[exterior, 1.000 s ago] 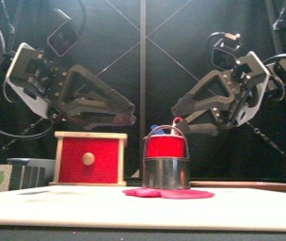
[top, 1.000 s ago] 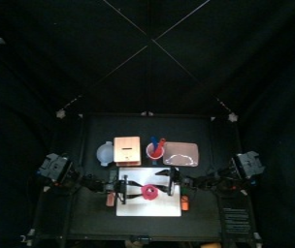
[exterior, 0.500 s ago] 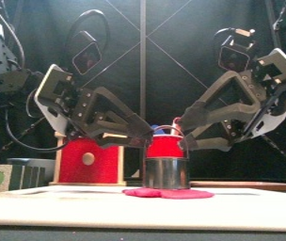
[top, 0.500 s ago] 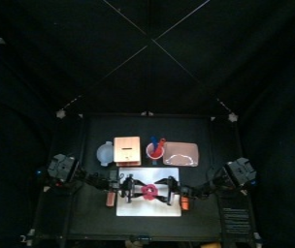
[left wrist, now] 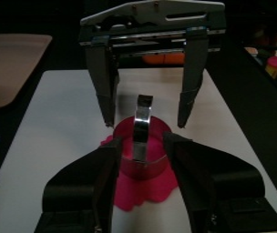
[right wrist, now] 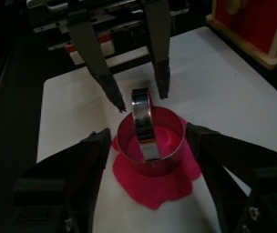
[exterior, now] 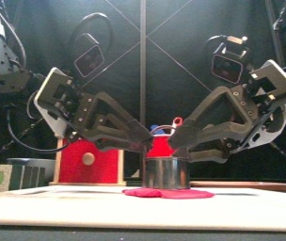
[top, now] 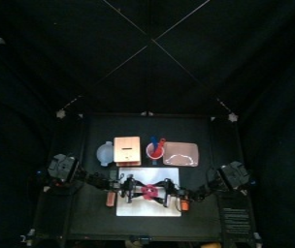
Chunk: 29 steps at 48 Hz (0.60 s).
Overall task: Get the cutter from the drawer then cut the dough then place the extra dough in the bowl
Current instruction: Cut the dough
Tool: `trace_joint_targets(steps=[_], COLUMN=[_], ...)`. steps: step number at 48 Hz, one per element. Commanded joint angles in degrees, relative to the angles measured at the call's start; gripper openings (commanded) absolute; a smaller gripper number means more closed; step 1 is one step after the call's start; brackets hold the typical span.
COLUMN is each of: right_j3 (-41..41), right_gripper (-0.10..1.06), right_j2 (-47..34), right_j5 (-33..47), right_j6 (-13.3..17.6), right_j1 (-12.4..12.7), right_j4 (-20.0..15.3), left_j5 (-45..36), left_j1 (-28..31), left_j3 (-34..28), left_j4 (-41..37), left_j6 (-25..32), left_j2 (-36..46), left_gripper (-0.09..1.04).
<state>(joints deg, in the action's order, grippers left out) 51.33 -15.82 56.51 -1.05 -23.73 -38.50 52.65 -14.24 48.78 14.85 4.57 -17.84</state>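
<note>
White cutting board [left wrist: 50,127] spread beneath both claws. Left claw [left wrist: 146,147] and right claw [right wrist: 148,132] held low, face to face over the board, each released with jaws spread wide. Wooden box [exterior: 90,158] behind the left claw. Pink dough [exterior: 171,194] flat below the fingertips. Metal cutter [exterior: 167,174] upright on the dough, between both pairs of jaws, wire handle standing; contact not clear.
</note>
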Motion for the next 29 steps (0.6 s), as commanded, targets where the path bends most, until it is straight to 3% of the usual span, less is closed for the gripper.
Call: trace_joint_targets(steps=[1,15,29], right_j3=[-0.26,0.09,-0.09], right_gripper=[0.87,0.64,0.62], right_j2=[2.2,2.2,2.2], right_j5=[0.44,0.0,-0.35], right_j6=[-0.18,-0.26,-0.44], right_j1=[-0.18,-0.26,-0.26], right_j4=[-0.09,-0.09,-0.09], left_j5=[0.09,-1.49,-1.67], left_j1=[0.35,0.62,0.7], left_j3=[-0.97,-0.97,-1.32], left_j4=[-0.26,-0.35,-0.53], left_j6=[0.0,0.0,0.18], left_j2=[0.53,0.53,0.53], left_gripper=[0.75,0.72,0.72])
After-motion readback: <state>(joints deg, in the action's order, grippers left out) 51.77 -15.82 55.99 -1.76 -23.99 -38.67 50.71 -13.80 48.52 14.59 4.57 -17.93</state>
